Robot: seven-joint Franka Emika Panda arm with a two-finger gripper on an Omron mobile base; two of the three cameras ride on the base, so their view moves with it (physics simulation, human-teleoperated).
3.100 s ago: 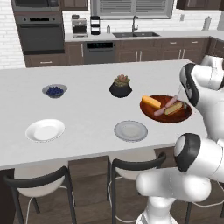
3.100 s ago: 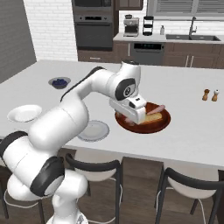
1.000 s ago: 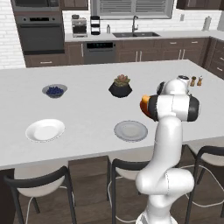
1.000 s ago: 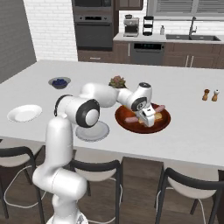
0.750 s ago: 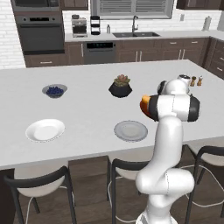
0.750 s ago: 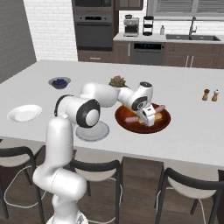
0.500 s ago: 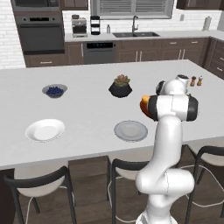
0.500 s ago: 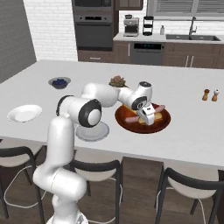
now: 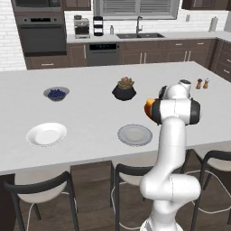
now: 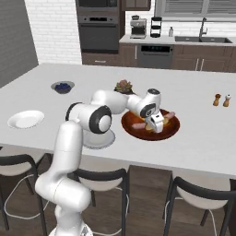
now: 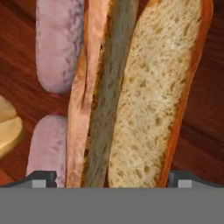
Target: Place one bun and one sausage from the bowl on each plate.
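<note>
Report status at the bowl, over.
Gripper open, low over bowl. Bun lies between the fingertips, not gripped. Sausages beside it. Both plates bare.

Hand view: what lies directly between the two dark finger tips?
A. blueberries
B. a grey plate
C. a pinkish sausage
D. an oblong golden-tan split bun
D: the oblong golden-tan split bun runs lengthwise between the open gripper tips, sausages off to one side.
</note>
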